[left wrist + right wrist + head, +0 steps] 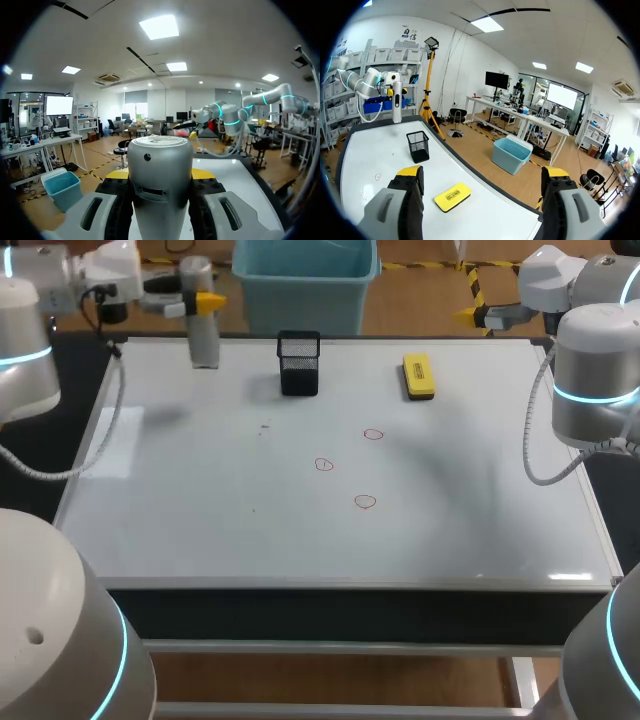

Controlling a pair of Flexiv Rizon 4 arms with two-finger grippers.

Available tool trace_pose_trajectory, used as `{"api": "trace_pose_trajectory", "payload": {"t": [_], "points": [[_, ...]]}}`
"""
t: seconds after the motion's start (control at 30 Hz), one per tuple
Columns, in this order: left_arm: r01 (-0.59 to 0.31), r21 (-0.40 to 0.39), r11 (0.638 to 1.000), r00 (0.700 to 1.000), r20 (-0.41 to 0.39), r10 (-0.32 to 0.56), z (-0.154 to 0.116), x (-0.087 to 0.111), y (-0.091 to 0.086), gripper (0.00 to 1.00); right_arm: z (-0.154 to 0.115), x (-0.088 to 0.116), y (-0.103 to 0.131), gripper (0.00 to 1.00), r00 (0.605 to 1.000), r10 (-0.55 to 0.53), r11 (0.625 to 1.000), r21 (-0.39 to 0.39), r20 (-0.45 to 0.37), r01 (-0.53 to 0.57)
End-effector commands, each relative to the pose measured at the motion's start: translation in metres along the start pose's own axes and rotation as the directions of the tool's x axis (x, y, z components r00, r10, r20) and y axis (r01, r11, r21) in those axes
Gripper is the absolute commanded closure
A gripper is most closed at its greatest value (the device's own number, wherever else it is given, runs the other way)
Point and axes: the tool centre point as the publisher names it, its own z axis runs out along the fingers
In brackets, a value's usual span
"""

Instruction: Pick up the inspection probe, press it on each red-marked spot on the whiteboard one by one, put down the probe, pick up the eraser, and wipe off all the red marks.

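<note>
Left fingers (211,302) are clamped on the probe (204,335), upright at the board's (180,500) far left corner. Right fingers (409,172) are spread and empty, eraser (452,196) ahead. Risk: the 3 red marks (324,464) are small, so an off-centre press misses. Your path also passes the cup (299,362).
</note>
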Motion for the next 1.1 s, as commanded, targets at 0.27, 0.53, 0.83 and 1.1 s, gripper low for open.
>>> {"api": "trace_pose_trajectory", "payload": {"t": [0.27, 0.53, 0.83, 1.1], "points": [[-0.001, 0.03, 1.0, 0.991, 0.134, -0.003, -0.031, 0.009, 0.043, 1.0, 0.0, 0.0, 0.0, 0.0, 1.0, 0.0, 1.0, 0.001, -0.001, 0.0], [0.006, 0.022, 1.0, 0.991, 0.133, -0.009, -0.041, 0.009, 0.054, 1.0, 0.0, 0.0, 0.0, 0.0, 1.0, 0.0, 1.0, 0.001, -0.001, 0.0], [0.015, 0.006, 1.0, 0.991, 0.132, -0.015, -0.043, 0.01, 0.056, 1.0, 0.0, 0.0, 0.0, 0.0, 1.0, 0.0, 1.0, 0.001, -0.001, 0.0], [0.015, 0.006, 1.0, 0.991, 0.132, -0.015, -0.043, 0.01, 0.056, 1.0, 0.0, 0.0, 0.0, 0.0, 1.0, 0.0, 1.0, 0.001, -0.001, 0.0]]}}
